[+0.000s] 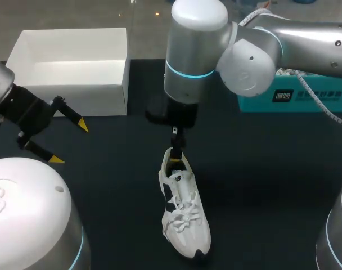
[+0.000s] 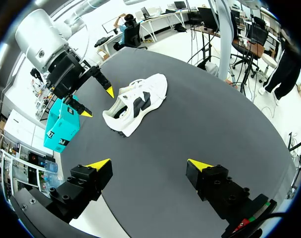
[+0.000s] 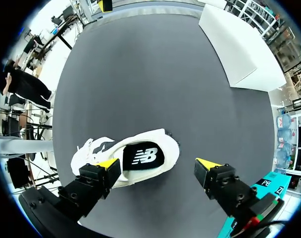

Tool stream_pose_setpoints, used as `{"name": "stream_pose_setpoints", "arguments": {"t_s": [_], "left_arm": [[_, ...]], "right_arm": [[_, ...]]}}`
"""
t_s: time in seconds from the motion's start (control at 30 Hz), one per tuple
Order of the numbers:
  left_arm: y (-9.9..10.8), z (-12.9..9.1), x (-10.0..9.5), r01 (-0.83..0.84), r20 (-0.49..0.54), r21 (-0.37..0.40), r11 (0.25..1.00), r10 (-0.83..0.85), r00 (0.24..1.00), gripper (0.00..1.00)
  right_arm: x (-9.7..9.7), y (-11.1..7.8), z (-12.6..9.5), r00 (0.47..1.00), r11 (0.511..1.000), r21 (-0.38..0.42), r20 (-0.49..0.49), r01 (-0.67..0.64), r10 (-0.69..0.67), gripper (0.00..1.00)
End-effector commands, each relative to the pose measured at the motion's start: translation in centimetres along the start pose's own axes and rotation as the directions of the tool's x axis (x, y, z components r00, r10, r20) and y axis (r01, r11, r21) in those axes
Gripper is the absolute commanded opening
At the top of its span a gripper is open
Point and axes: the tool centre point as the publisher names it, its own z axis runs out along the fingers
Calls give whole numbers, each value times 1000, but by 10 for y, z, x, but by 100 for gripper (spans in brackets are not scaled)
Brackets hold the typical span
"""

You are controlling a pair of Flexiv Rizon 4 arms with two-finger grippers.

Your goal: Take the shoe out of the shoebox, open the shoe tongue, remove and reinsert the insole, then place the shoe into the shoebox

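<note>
A white shoe [image 1: 183, 209] with dark side marks lies upright on the black table [image 1: 261, 185], toe toward the near edge. Its dark insole [image 3: 143, 156] shows inside the opening. My right gripper [image 1: 175, 153] hangs open just above the heel; in its wrist view the gripper [image 3: 158, 163] straddles the heel end of the shoe [image 3: 123, 159], one finger over the shoe's side, the other clear of it. The open white shoebox [image 1: 70, 67] stands at the far left. My left gripper [image 1: 68, 143] is open and holds nothing, near the box front, with the shoe [image 2: 135, 101] well to the right of it.
A teal box [image 1: 295, 95] sits at the far right behind my right arm, also the teal box [image 2: 61, 129] in the left wrist view. My right gripper [image 2: 97, 102] shows there beside the shoe's heel. The white shoebox [image 3: 239, 44] lies far ahead of the right gripper.
</note>
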Motion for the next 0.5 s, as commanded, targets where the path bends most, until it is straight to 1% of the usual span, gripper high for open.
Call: {"name": "stream_pose_setpoints", "arguments": {"t_s": [0.03, 0.27, 0.5], "left_arm": [[-1, 0, 0, 0, -2, -3, 1000, 0, 1000, 100], [-1, 0, 0, 0, -2, -3, 1000, 0, 1000, 100], [-1, 0, 0, 0, -2, -3, 1000, 0, 1000, 100]], "right_arm": [[-1, -2, 12, 1000, 1000, -23, 20, -6, 7, 100], [-6, -3, 28, 999, 999, -29, 27, 22, -21, 100], [-14, -2, 37, 998, 998, -35, 25, 56, -55, 100]]}}
